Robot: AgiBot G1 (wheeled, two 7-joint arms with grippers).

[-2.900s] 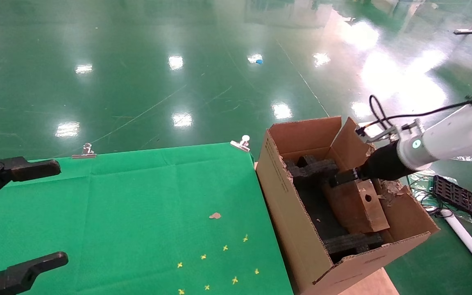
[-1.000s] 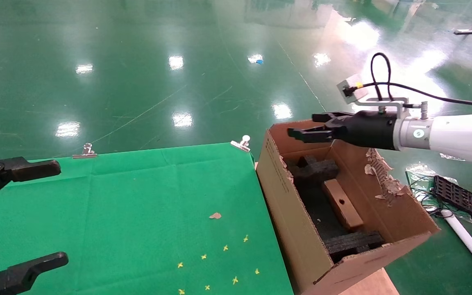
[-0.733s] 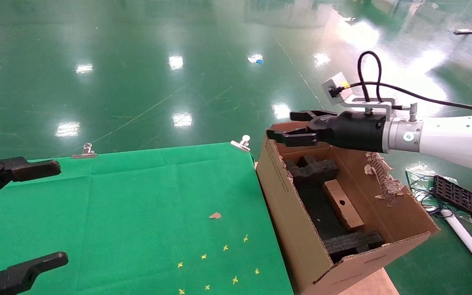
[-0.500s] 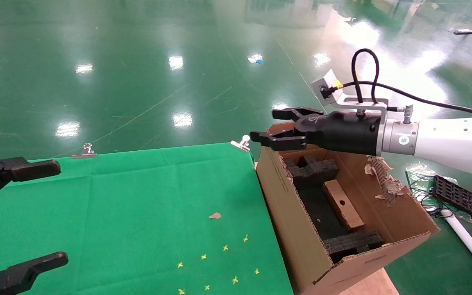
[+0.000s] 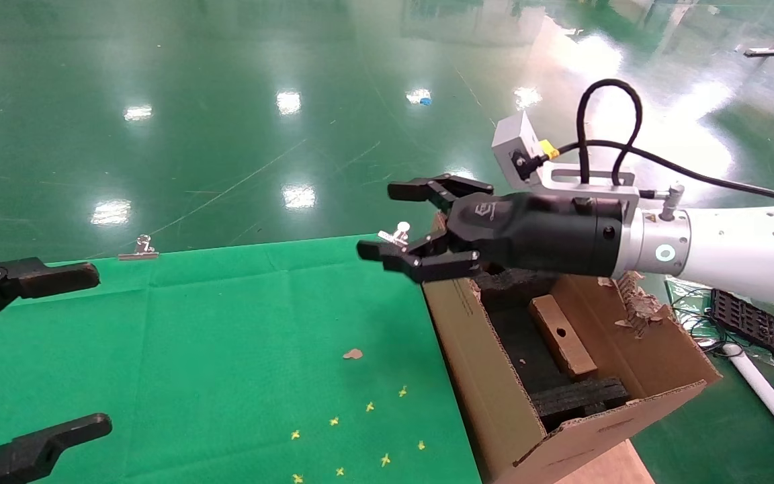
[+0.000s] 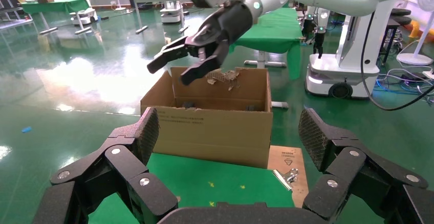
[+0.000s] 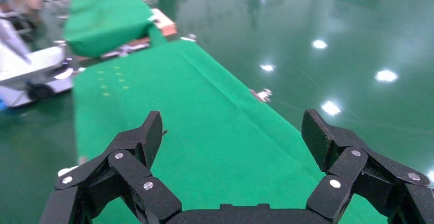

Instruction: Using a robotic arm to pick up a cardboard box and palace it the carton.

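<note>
The small brown cardboard box [image 5: 562,335], with a round hole in its face, lies inside the carton [image 5: 488,396] on black foam, between two foam inserts. The carton stands at the table's right edge and also shows in the left wrist view [image 6: 212,122]. My right gripper [image 5: 390,222] on the white robotic arm [image 5: 743,259] is open and empty, high over the carton's far left corner and the table's right edge; it also shows in the left wrist view [image 6: 171,66]. In its own view its fingers [image 7: 147,138] spread over green cloth. My left gripper [image 5: 58,349] is open and empty at the table's left.
A green cloth [image 5: 226,349] covers the table, held by metal clips [image 5: 397,235] at the far edge, with small yellow marks [image 5: 367,407] and a cardboard scrap [image 5: 352,353]. The carton's right wall is torn [image 5: 632,299]. A black tray [image 5: 756,325] and cables lie on the floor at right.
My right gripper let go of the cardboard box inside the carton, rose out open, and moved left to above the carton's far left corner. The left arm has not moved.
</note>
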